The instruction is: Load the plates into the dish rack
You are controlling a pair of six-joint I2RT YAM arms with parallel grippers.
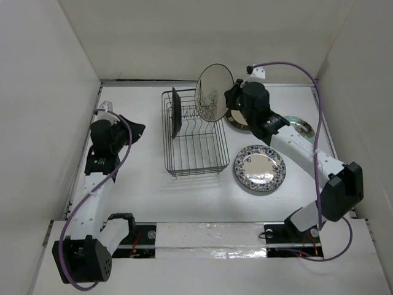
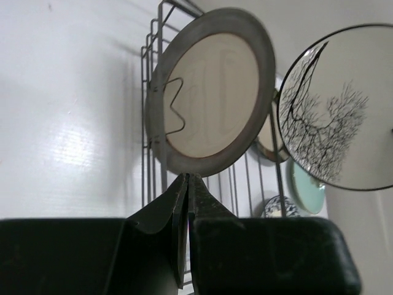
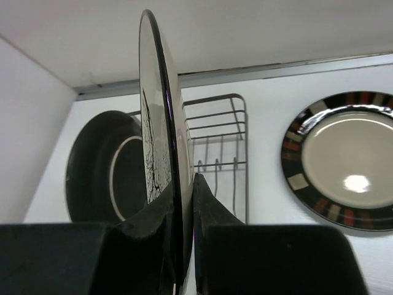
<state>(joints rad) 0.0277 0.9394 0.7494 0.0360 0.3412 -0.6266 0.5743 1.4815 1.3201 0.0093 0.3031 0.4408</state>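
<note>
The black wire dish rack point(image 1: 195, 174) stands mid-table. A dark-rimmed plate point(image 1: 175, 110) stands upright in its far left slots; it also shows in the left wrist view point(image 2: 212, 92). My right gripper point(image 1: 232, 98) is shut on the rim of a pale plate with a black branch pattern point(image 1: 214, 92). It holds this plate upright above the rack's far right end, edge-on in the right wrist view point(image 3: 150, 141). My left gripper point(image 1: 136, 130) is shut and empty, left of the rack. A blue-and-white floral plate point(image 1: 260, 167), a pale teal plate point(image 1: 301, 127) and a black-rimmed cream plate point(image 3: 344, 160) lie flat to the right.
White walls close in the table at the left, back and right. The right arm reaches over the black-rimmed plate point(image 1: 236, 122) and beside the teal one. The rack's near slots point(image 1: 196, 147) hold nothing.
</note>
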